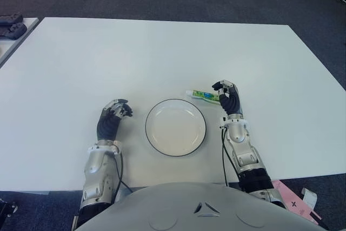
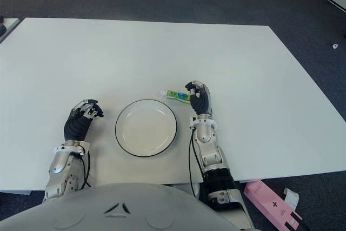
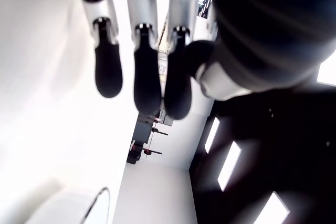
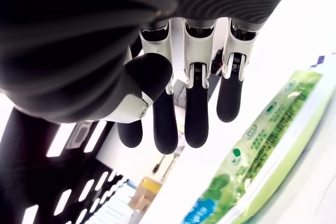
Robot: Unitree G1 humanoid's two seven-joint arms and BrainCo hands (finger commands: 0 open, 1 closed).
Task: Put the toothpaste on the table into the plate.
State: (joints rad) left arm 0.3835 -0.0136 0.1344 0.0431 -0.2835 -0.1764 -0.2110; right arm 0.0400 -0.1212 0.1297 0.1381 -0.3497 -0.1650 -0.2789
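Observation:
The toothpaste [image 1: 202, 96], a green and white tube, lies flat on the white table [image 1: 162, 52] just past the upper right rim of the plate [image 1: 147, 128]. The plate is white with a dark rim and holds nothing. My right hand [image 1: 221, 88] hovers at the tube's right end with its fingers loosely curled. In the right wrist view the fingertips [image 4: 195, 124] hang above the toothpaste [image 4: 262, 150], apart from it. My left hand [image 1: 122, 107] shows to the left of the plate, fingers relaxed with nothing in them.
A second table with dark objects [image 1: 11, 25] stands at the far left. A pink box [image 2: 270, 204] lies on the floor past the table's near right corner. Dark carpet surrounds the table.

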